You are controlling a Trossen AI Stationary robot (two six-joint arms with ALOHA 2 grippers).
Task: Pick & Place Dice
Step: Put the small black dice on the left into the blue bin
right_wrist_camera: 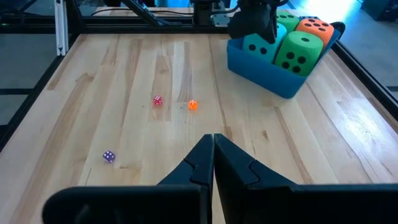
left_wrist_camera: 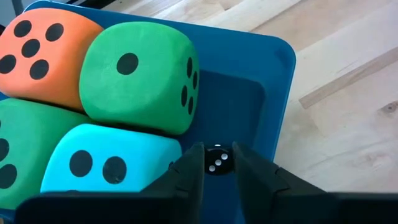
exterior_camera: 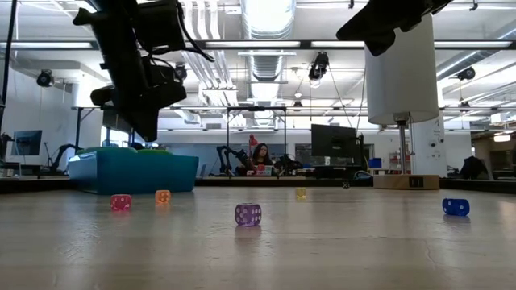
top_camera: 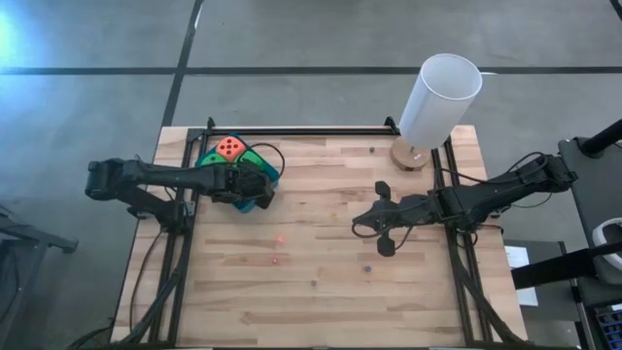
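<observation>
Currently, the left gripper [left_wrist_camera: 217,163] hangs over the blue tray [left_wrist_camera: 273,74] at upper left of the high view, jaws narrowly apart flanking 1 small black die [left_wrist_camera: 217,160] directly between them.

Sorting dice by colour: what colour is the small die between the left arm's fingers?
Black with white pips, small die over the blue tray; left wrist view shows it best.

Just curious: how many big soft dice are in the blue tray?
4, packed two by two: orange-red die beside green die, second green die beside teal die.
</observation>
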